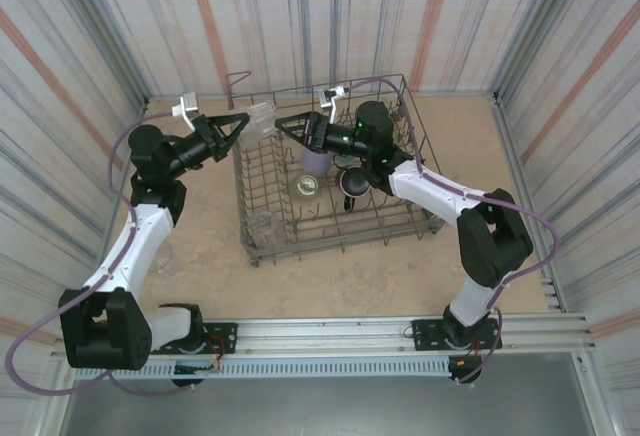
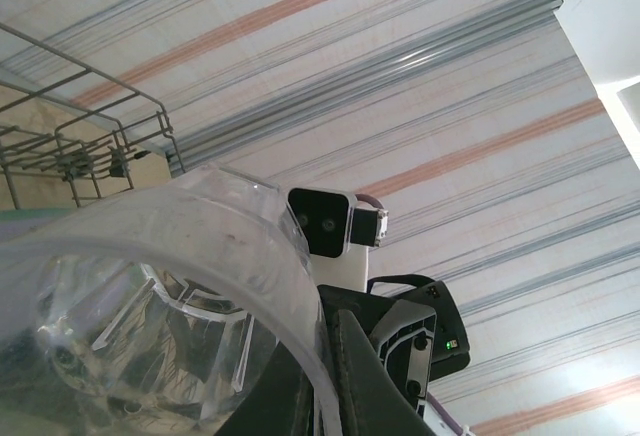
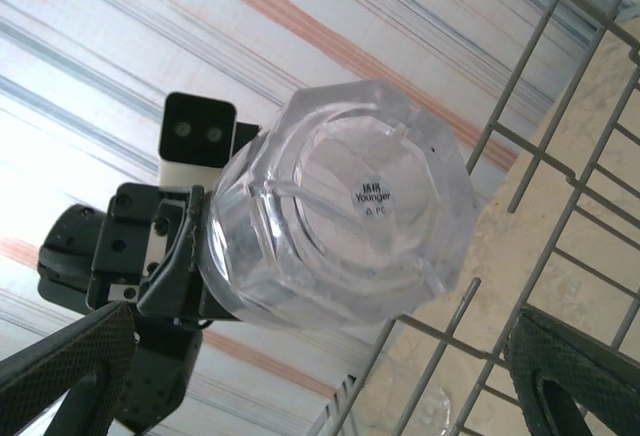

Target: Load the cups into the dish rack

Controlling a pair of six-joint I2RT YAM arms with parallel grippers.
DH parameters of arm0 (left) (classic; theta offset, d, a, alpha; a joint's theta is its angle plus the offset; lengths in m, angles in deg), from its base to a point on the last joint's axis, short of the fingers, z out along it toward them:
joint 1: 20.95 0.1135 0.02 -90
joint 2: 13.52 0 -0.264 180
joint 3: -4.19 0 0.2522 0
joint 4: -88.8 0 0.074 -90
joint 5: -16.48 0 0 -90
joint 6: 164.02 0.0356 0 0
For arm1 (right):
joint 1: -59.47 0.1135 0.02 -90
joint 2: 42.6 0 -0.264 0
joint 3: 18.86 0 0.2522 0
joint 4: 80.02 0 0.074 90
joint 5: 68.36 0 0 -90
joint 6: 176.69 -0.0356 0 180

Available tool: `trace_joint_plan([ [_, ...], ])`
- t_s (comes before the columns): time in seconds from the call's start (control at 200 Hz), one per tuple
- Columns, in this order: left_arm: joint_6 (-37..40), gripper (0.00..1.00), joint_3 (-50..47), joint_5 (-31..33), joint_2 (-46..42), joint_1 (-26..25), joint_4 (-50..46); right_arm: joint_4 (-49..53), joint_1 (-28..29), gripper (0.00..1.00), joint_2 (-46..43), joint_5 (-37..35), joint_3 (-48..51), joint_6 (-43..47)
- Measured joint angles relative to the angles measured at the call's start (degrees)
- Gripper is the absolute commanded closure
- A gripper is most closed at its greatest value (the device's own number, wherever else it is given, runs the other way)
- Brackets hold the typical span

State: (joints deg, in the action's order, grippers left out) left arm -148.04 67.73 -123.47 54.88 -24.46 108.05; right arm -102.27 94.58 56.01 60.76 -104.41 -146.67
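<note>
Top external | tan table [image 1: 200, 251], striped walls [image 1: 300, 16] | left pincer [image 1: 243, 126] grips cup [image 1: 262, 116] | right pincer [image 1: 283, 128] wide

Open desk [image 1: 200, 246] lies left of the dish rack [image 1: 340, 239] and along its near side, free for a pass; striped walls [image 1: 80, 76] close in on three sides; over the rack's far-left corner room is tight, where the left hand [image 1: 246, 124], clamped on a clear cup [image 1: 262, 115], faces the wide-spread right hand [image 1: 282, 128] just beside it; inside, upright tines, a lavender cup [image 1: 316, 162], a dark cup [image 1: 353, 186] (just beside the right arm) and a second clear cup [image 1: 262, 224] at the near-left stand in the way; the near-right rows stand free.
</note>
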Motion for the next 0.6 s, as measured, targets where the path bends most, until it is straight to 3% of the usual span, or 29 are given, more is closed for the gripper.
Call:
trace_joint_plan([
  [0.401,-2.5,1.0,0.0,-1.5,2.9,-4.2,4.7,-7.2,0.0,0.0,4.1,0.0,-0.8,-4.6],
  [0.596,-2.8,1.0,0.0,-1.6,4.0,-5.6,6.4,-11.6,0.0,0.14,4.7,-0.3,-0.8,-7.6],
])
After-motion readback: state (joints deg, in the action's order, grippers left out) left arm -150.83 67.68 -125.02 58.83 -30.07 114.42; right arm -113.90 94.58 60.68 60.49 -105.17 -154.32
